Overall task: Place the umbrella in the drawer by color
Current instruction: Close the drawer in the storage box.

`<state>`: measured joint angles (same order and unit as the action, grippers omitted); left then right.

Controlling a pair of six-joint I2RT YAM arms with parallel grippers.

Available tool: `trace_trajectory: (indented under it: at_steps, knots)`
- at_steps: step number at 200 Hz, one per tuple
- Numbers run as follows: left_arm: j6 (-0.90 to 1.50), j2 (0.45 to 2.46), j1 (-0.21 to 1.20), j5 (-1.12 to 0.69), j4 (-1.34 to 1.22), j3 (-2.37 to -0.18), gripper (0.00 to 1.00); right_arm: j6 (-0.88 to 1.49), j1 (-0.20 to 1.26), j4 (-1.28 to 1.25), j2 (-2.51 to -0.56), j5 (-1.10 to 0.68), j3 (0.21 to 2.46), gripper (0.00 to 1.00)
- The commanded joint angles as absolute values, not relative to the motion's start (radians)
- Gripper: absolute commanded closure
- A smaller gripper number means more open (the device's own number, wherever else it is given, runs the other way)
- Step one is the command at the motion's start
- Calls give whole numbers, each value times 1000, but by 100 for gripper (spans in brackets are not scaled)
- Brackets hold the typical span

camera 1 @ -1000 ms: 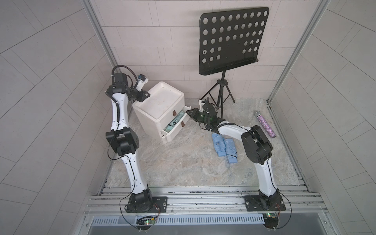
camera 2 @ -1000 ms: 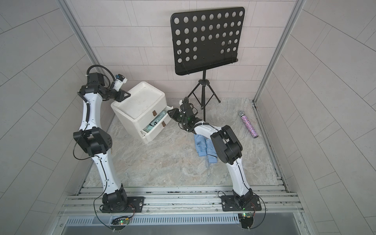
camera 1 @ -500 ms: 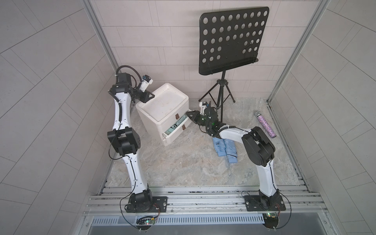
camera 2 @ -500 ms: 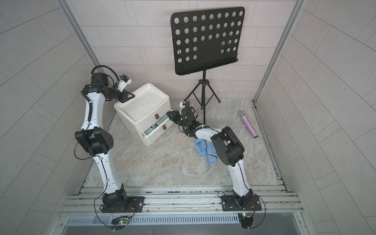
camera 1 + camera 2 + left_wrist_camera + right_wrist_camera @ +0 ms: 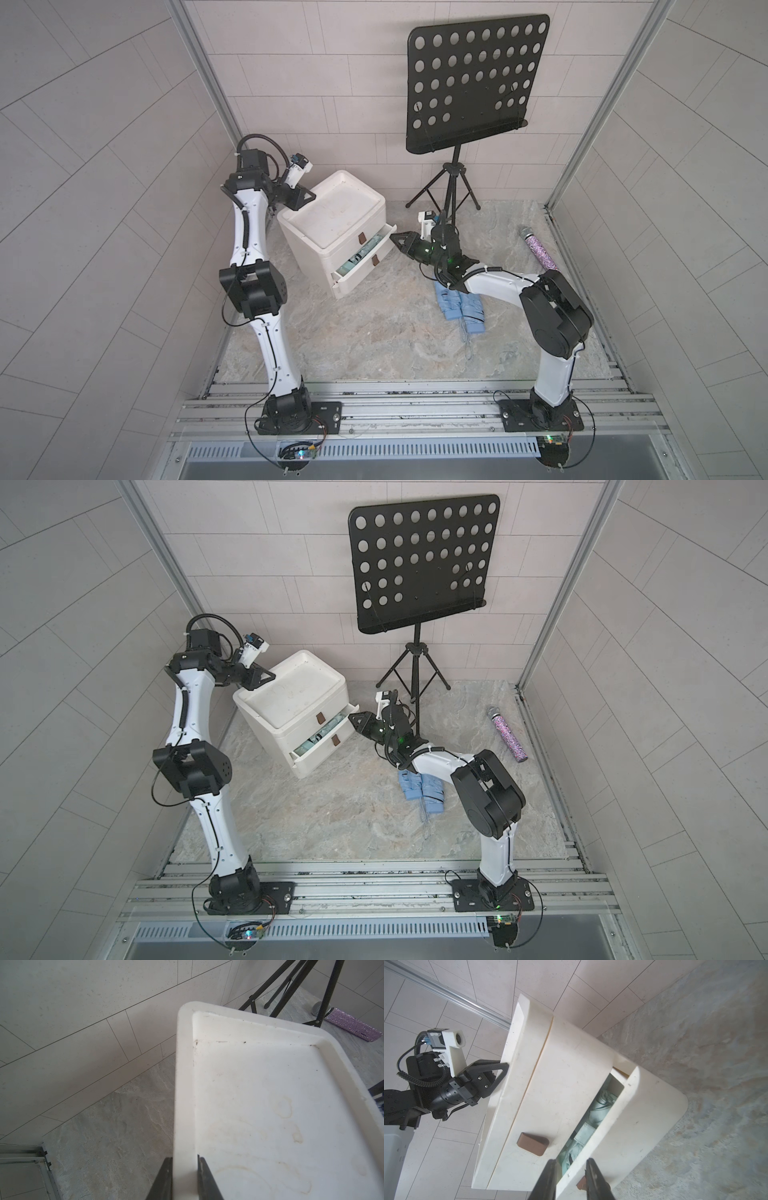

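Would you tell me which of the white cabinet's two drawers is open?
The lower drawer of the white plastic cabinet: it stands pulled out, showing a mint-green folded umbrella inside, while the upper drawer is shut.

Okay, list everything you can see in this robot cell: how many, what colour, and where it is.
cabinet: one, white, two drawers, back left of the floor.
lower drawer: one, white with a brown handle, partly open.
green umbrella: at least one, pale green, inside the lower drawer.
blue umbrellas: two, light blue, side by side on the floor, partly under the right arm.
music stand: one, black, by the back wall.
microphone: one, purple glitter with a silver head, on the floor by the right wall.
left gripper: one, black, shut on the cabinet's top rim.
right gripper: one, black, jaws straddling the lower drawer's front panel; grip unclear.
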<state>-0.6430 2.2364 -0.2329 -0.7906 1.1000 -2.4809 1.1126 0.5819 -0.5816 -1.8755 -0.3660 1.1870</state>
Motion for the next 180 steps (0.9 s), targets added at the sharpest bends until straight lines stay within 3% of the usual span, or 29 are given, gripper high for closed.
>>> trace_trajectory:
  at_steps: [1, 180]
  knots:
    - [-587, 2312, -192, -943, 1394, -2397, 99, 1129, 591, -624, -1890, -364, 1148, 73]
    - [-597, 2226, -142, -976, 1362, -2252, 99, 1183, 675, -599, -2138, -390, 1410, 73]
